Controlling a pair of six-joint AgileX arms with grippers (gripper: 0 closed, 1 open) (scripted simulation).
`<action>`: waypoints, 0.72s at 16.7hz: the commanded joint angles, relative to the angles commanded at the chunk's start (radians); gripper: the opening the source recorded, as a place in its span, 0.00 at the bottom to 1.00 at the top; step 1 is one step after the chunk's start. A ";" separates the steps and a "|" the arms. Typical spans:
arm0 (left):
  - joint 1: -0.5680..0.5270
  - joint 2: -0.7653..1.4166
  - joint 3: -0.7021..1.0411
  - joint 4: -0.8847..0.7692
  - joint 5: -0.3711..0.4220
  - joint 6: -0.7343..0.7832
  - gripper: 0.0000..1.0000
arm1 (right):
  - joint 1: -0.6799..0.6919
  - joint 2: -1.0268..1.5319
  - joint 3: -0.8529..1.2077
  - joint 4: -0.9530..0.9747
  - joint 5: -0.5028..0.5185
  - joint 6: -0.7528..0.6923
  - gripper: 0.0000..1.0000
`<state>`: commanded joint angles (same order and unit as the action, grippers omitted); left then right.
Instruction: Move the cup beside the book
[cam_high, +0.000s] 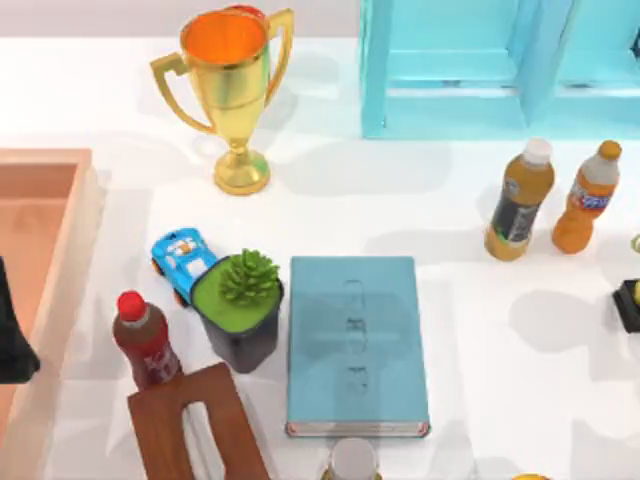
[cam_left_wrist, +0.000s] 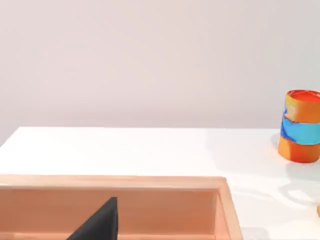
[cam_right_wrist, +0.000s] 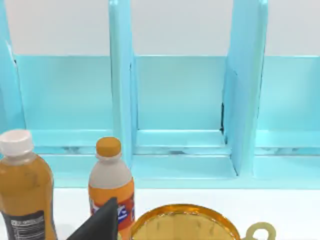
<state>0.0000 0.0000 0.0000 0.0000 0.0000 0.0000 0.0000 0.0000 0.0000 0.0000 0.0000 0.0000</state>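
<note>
The book (cam_high: 353, 345) lies flat in the middle of the table near the front, with a teal cover and white page edges. The cup is out of view. My left gripper (cam_high: 10, 335) is parked at the far left edge, over a pale wooden tray (cam_high: 50, 170). My right gripper (cam_high: 628, 305) is parked at the far right edge, level with the book. Both are well away from the book.
Left of the book stand a black pot with a green plant (cam_high: 243, 315), a blue toy car (cam_high: 182, 262), a red-capped bottle (cam_high: 145, 340) and a brown slotted block (cam_high: 195, 425). A gold trophy (cam_high: 230, 90), a teal shelf (cam_high: 490, 65) and two orange bottles (cam_high: 520, 200) stand behind.
</note>
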 joint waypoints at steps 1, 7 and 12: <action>0.000 0.000 0.000 0.000 0.000 0.000 1.00 | 0.000 0.000 0.000 0.000 0.000 0.000 1.00; 0.000 0.000 0.000 0.000 0.000 0.000 1.00 | -0.055 0.148 0.150 -0.110 0.000 -0.156 1.00; 0.000 0.000 0.000 0.000 0.000 0.000 1.00 | -0.174 0.534 0.482 -0.367 0.004 -0.573 1.00</action>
<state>0.0000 0.0000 0.0000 0.0000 0.0000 0.0000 -0.1740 0.5338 0.4818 -0.3673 0.0038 -0.5735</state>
